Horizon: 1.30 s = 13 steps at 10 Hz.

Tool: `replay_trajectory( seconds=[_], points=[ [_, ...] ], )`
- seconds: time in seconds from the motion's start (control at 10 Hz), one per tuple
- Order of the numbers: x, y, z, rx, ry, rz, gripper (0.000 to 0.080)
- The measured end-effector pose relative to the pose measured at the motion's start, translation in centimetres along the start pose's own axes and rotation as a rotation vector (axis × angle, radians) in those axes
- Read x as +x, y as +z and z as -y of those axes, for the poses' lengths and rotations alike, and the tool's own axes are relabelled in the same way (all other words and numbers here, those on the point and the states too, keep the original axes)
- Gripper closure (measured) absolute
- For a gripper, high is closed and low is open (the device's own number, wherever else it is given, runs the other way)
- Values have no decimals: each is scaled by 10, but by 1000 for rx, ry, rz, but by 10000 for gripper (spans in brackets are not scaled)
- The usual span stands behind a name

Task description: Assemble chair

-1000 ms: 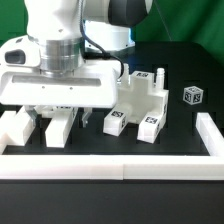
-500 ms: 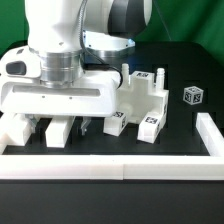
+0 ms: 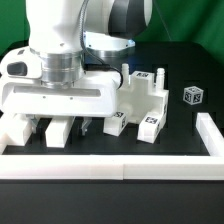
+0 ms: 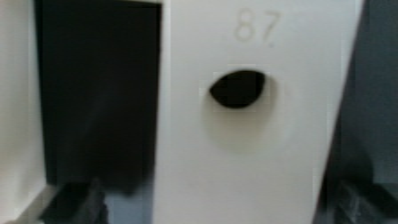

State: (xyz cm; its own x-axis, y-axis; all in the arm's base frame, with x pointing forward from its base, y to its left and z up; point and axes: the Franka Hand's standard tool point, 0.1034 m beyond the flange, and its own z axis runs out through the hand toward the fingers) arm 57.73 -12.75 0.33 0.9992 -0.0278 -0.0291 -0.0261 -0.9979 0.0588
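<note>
White piece: a chunky white chair piece (image 4: 249,150) with a round dark hole (image 4: 237,88) fills most of the wrist view.
Where it is: it lies on the black table (image 3: 175,125), right under the end effector (image 3: 62,122), toward the exterior view's left.
End effector: it sits low over the piece, with a dark finger (image 4: 75,205) on each side. The jaws are mostly open. A dark gap shows beside one finger, so the piece does not look squeezed. I cannot tell if the other finger touches it. Nothing is lifted.
Which way it lies: the long way of the piece runs across the line between the two fingers. So the jaws face its two long sides and would close over its thin way.
Next move, my guess: close until both fingers press, then lift.
Neighbours: another white block (image 3: 22,128) is just beside it. The built-up chair part (image 3: 140,100) stands near, toward the exterior view's right. A small tagged cube (image 3: 192,96) is well apart.
Watch out: a finger could bump the block beside it.
</note>
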Motion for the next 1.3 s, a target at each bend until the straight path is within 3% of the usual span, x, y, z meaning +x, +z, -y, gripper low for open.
replay_trajectory(
  seconds=[0.1, 0.3, 1.0, 1.3],
  points=[
    [0, 0, 0, 0, -1, 0, 277],
    [1, -1, 3, 0, -4, -2, 512],
    [6, -5, 9, 2, -13, -10, 512],
    [9, -27, 10, 14, -9, -24, 512]
  ],
)
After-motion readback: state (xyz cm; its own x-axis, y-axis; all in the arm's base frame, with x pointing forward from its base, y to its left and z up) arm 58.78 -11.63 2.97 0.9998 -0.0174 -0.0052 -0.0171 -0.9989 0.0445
